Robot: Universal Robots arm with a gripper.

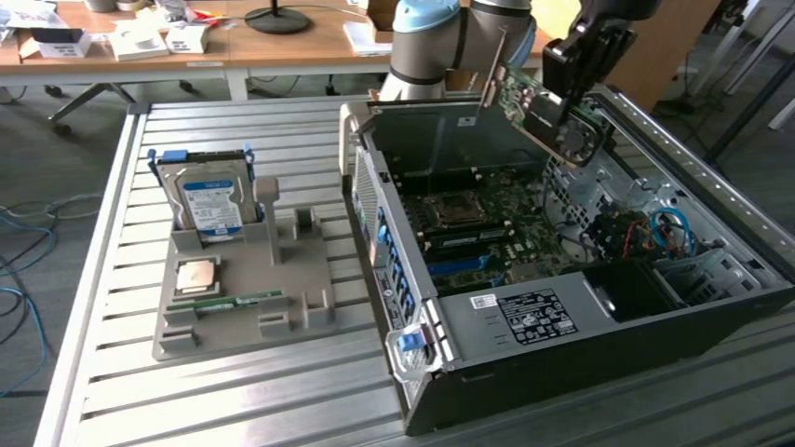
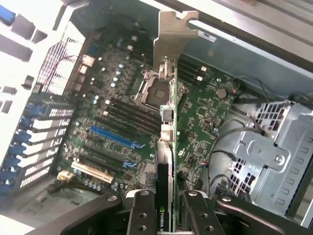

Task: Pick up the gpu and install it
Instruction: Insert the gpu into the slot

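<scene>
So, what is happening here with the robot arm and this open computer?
The robot arm's hand is clamped on one edge of the gpu and holds it above the open computer case. The card hangs over the motherboard, silver bracket pointing away from the hand, and is not seated in a slot yet. Beside the case, a hard drive stands upright in a grey holder.

The gpu (image 2: 165, 161) is green with a silver bracket (image 2: 172, 41), and the gripper (image 2: 168, 198) is all black. The motherboard (image 2: 205, 112) is dark green with one bright blue slot (image 2: 110, 137). The case (image 1: 597, 372) is black. At its 9 o'clock in the exterior view there's a grey tray (image 1: 298, 312) and a hard drive (image 1: 211, 200) with a blue-and-white label. The table (image 1: 112, 391) is silver and striped with slats.
</scene>
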